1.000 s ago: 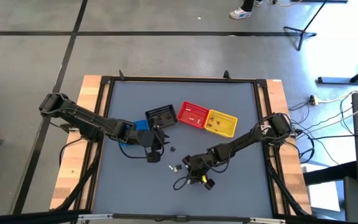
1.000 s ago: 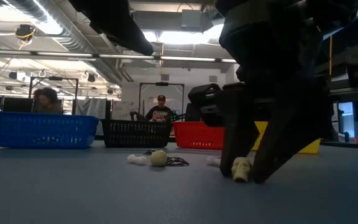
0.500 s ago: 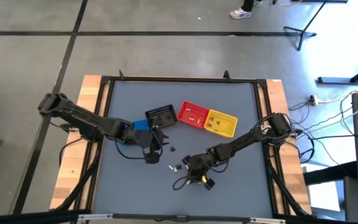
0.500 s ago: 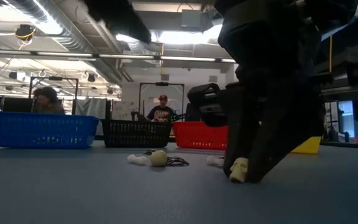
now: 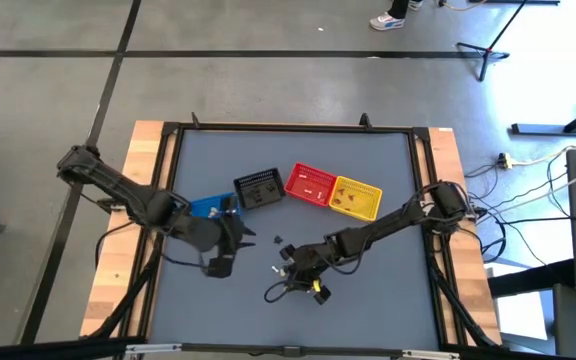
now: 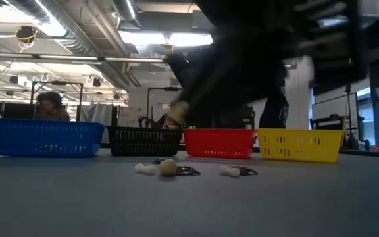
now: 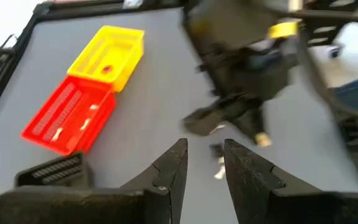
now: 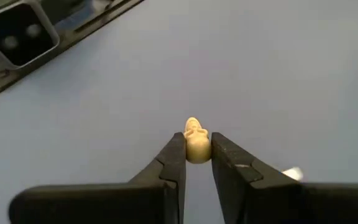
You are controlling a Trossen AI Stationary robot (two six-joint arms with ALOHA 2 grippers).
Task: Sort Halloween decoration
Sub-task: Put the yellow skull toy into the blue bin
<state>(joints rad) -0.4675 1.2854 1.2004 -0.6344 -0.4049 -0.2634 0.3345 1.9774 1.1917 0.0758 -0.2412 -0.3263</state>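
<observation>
Pinching a cream skull trinket (image 8: 196,144), the right claw (image 8: 196,153) hangs above the table (image 8: 278,68).

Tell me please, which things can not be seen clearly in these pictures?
- Low view: the right hand is a dark blur; its cream trinket shows there only as a pale smudge.
- High view: the loose trinkets are too small to tell apart.
- Left wrist view: the black basket is partly hidden by the left hand.
- Low view: the blue basket walls hide its contents.
</observation>
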